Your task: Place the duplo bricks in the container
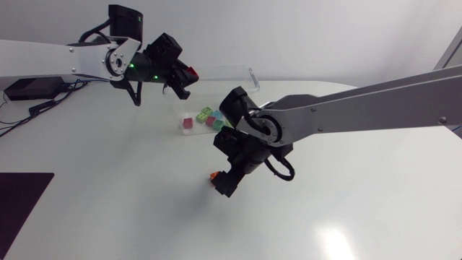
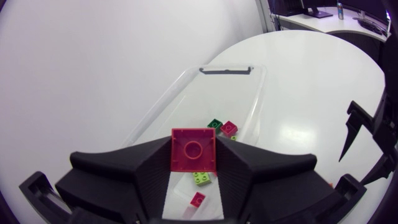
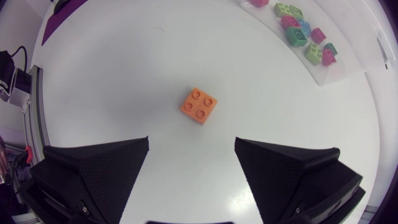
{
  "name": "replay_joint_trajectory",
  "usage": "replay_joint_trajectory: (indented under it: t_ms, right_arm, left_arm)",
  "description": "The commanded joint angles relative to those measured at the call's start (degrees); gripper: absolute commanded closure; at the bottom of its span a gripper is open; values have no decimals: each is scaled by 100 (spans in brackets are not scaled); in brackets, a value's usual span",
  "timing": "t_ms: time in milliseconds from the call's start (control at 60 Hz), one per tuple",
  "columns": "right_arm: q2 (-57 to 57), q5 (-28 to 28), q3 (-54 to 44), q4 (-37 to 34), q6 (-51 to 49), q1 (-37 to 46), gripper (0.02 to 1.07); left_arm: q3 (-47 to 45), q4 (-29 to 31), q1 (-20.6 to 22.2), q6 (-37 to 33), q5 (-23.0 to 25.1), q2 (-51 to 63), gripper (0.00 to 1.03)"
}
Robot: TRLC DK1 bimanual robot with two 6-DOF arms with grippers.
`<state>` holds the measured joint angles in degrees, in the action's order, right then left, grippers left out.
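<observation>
My left gripper (image 1: 183, 79) hangs above the near end of the clear plastic container (image 1: 253, 78), shut on a red duplo brick (image 1: 192, 73). In the left wrist view the red brick (image 2: 194, 149) sits between the fingers, over the container (image 2: 227, 68). Several bricks lie inside: green (image 2: 215, 123), red (image 2: 229, 128), lime (image 2: 201, 178) and pink (image 2: 198, 200). An orange brick (image 3: 199, 105) lies on the table just ahead of my open right gripper (image 3: 191, 158). From overhead the right gripper (image 1: 225, 185) partly covers the orange brick (image 1: 214, 175).
The white table (image 1: 108, 166) has a dark mat (image 1: 22, 202) at its front left corner. A black box with cables (image 1: 29, 89) lies at the back left. My right arm's gripper (image 2: 367, 134) shows beside the container in the left wrist view.
</observation>
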<state>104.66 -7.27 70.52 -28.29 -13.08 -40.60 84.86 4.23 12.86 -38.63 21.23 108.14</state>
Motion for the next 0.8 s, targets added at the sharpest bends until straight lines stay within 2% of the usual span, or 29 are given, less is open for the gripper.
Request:
replay_joint_trajectory:
  t_ms: [0, 167, 217, 250, 333, 367, 400, 650, 783]
  right_arm:
    - [133, 6, 190, -18, -37, -45, 7]
    - [230, 24, 339, -53, -37, -36, 7]
    - [292, 24, 383, -53, -28, -45, 7]
    - [353, 41, 410, -53, -19, -45, 7]
    - [494, 68, 480, -53, 25, -89, 7]
    - [555, 76, 524, -53, 69, -106, 7]
    - [608, 112, 568, -53, 113, -115, 7]
    - [1004, 173, 1069, -264, 491, -97, 7]
    - [1285, 182, 1394, -598, 684, -89, 7]
  left_arm:
    - [461, -80, -109, 207, 47, 480, 79]
    - [980, -89, -196, 304, 47, 911, 78]
    - [1059, -80, -214, 356, 39, 964, 72]
    - [1077, -80, -223, 356, 21, 972, 62]
    - [1041, -63, -223, 348, -14, 955, 20]
    - [1006, -63, -223, 330, -14, 920, 11]
    - [953, -63, -232, 330, -14, 867, 5]
    - [4, -458, -232, 295, -5, 76, 5]
    - [-567, -669, -214, 295, -14, -425, 5]
